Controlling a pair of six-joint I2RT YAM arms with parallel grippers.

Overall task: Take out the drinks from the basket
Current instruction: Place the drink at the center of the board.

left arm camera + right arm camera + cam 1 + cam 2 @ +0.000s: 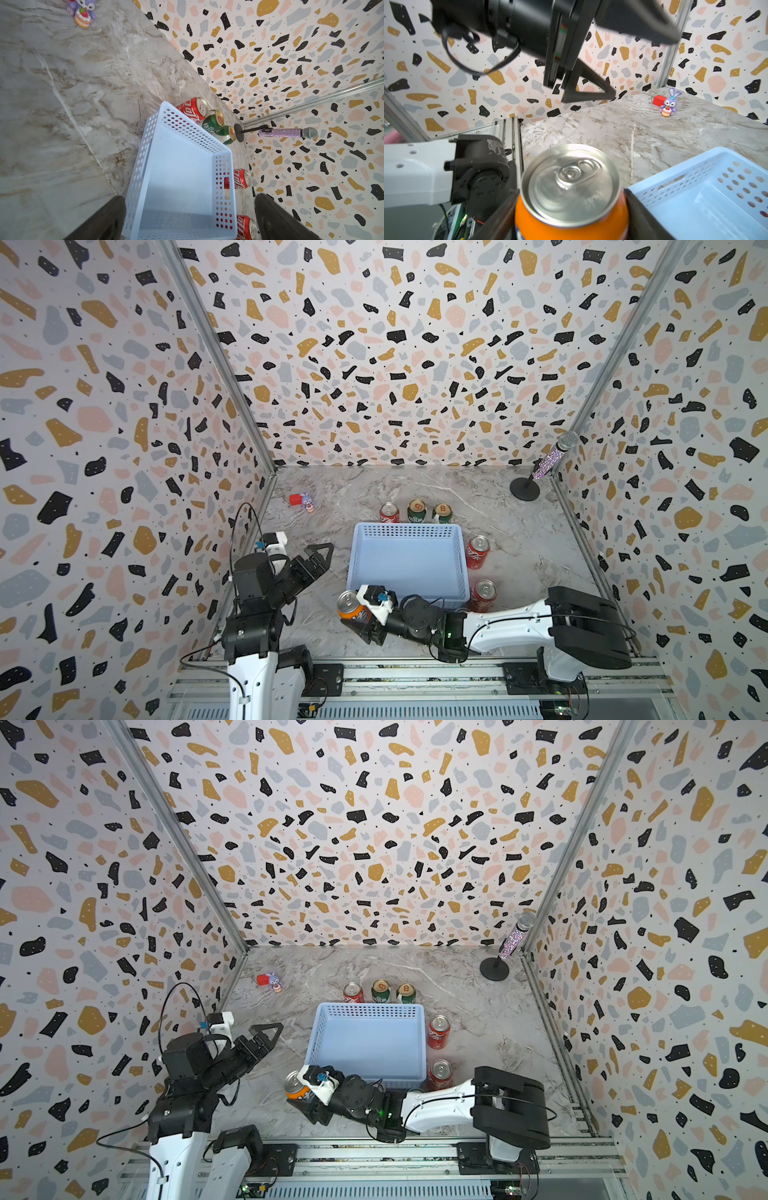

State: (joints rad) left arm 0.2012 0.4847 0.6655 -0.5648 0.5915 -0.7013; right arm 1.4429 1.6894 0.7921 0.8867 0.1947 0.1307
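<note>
When the scene is read as a clock face centred on the basket, with twelve o'clock at the far wall, both top views show the pale blue basket with nothing inside it.

Right claw: closed on the orange can, with one black finger against each side of the body below the silver top. This can is outside the basket, just beside its seven o'clock corner. Whether its base touches the tabletop cannot be told.

Left claw: open and holding nothing, raised above the tabletop at nine o'clock (the left wrist view looks out between its fingers and along the bare basket floor).

Three cans stand upright in a row just behind the twelve o'clock wall: the rear red can, the middle green can and the end green can, both green ones gold-topped.

Two more stand beside the right-hand wall: the far red can at three o'clock and the near red can at five o'clock, close to the right forearm.

A toy rabbit and a red block sit at eleven o'clock. A glittered microphone on a round stand occupies the one o'clock corner.
</note>
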